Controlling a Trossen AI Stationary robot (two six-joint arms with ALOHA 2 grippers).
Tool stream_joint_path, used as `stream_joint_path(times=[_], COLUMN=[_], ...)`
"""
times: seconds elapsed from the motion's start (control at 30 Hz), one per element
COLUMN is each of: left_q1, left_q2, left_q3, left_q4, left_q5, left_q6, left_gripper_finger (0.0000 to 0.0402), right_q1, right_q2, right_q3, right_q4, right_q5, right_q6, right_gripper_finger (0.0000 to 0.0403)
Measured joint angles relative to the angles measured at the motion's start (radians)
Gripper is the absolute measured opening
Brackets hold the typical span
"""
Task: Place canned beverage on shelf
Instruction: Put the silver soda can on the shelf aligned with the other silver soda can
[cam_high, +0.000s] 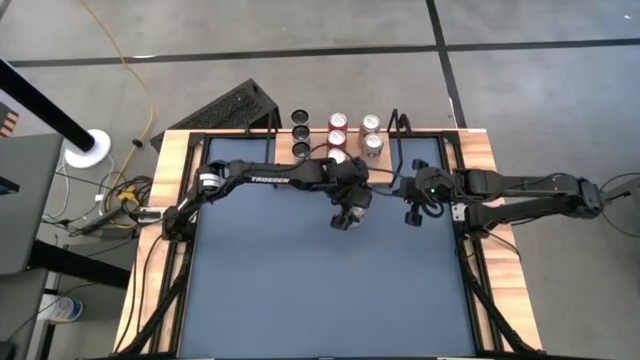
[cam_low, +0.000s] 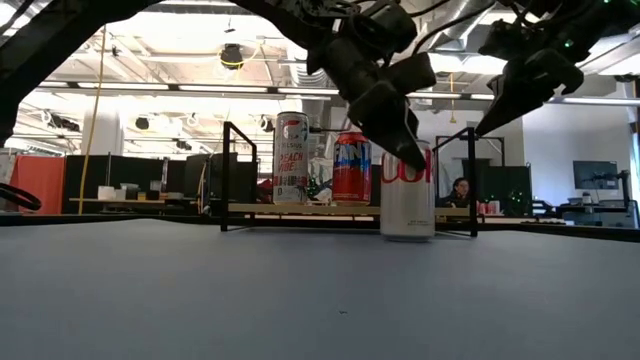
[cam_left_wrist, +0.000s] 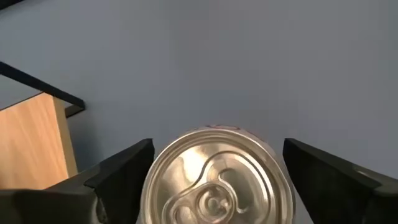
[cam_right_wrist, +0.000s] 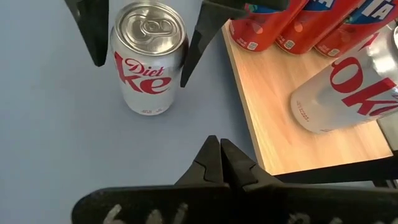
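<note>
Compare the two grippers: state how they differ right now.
The left gripper stands open, fingers either side of the Diet Coke can on the table; the right gripper is shut and empty. The left sits over the can; the right hangs beside it, near the shelf. Both are dark and two-fingered.

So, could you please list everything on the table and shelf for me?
Diet Coke can: one, silver with red lettering, upright on the table beside the shelf.
Dark-topped cans: three, on the left-arm end of the shelf.
Red cans: three, on the middle of the shelf.
Silver cans: two, on the right-arm end of the shelf.
Shelf: one, light wood on a black wire frame, at the table's far edge.
Table: one, dark blue top with wooden side rails.
Left gripper: open, fingers either side of the Diet Coke can.
Right gripper: shut, above the table near the shelf.
</note>
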Motion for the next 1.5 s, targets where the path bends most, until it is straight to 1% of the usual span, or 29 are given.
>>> stream_joint_path(times=[0.27,0.47,0.57,0.63,0.7,0.8,0.83,0.9,1.0,1.07,1.13,1.2,1.27,1.43,1.5], left_q1=[-0.012,-0.007,-0.005,-0.004,-0.005,-0.005,-0.003,0.003,0.016,0.025,0.025,0.022,0.014,-0.014,-0.024], left_q2=[0.001,-0.002,-0.003,-0.016,-0.051,-0.133,-0.161,-0.227,-0.341,-0.434,-0.535,-0.646,-0.77,-1.122,-1.27], left_q3=[0.017,0.081,0.129,0.165,0.195,0.198,0.191,0.157,0.06,-0.039,-0.163,-0.301,-0.442,-0.811,-0.967], left_q4=[-0.019,-0.023,-0.063,-0.114,-0.172,-0.259,-0.286,-0.332,-0.371,-0.359,-0.326,-0.273,-0.212,0.003,0.12], left_q5=[-0.032,-0.018,-0.028,-0.086,-0.191,-0.32,-0.346,-0.366,-0.368,-0.381,-0.424,-0.47,-0.492,-0.488,-0.471], left_q6=[0.041,0.048,0.042,0.023,0.006,-0.007,-0.017,-0.048,-0.11,-0.154,-0.194,-0.228,-0.264,-0.344,-0.364], left_gripper_finger=[0.0348,0.0348,0.0348,0.0348,0.0348,0.0348,0.0347,0.0344,0.0337,0.033,0.0323,0.0316,0.0308,0.0294,0.029], right_q1=[0.0,0.0,0.0,0.0,0.0,0.0,-0.001,0.0,0.002,0.002,0.002,0.002,0.002,0.002,0.002], right_q2=[0.0,0.0,0.003,0.011,0.022,0.044,0.052,0.079,0.127,0.163,0.201,0.234,0.27,0.331,0.347], right_q3=[0.0,0.0,0.0,0.0,0.0,0.001,0.004,0.026,0.07,0.105,0.139,0.168,0.203,0.288,0.31], right_q4=[0.0,0.002,0.031,0.072,0.112,0.171,0.173,0.169,0.164,0.162,0.158,0.156,0.14,0.061,0.04], right_q5=[-0.025,-0.024,-0.023,-0.024,-0.03,-0.07,-0.083,-0.097,-0.102,-0.102,-0.102,-0.103,-0.103,-0.103,-0.103], right_q6=[0.017,0.024,0.03,0.033,0.034,0.035,0.035,0.036,0.035,0.035,0.035,0.034,0.027,0.021,0.02], right_gripper_finger=[0.0,0.0,0.0,0.0,0.0,0.0,0.0,0.0,0.0,0.0,0.0,0.0,0.0,0.0,0.0])
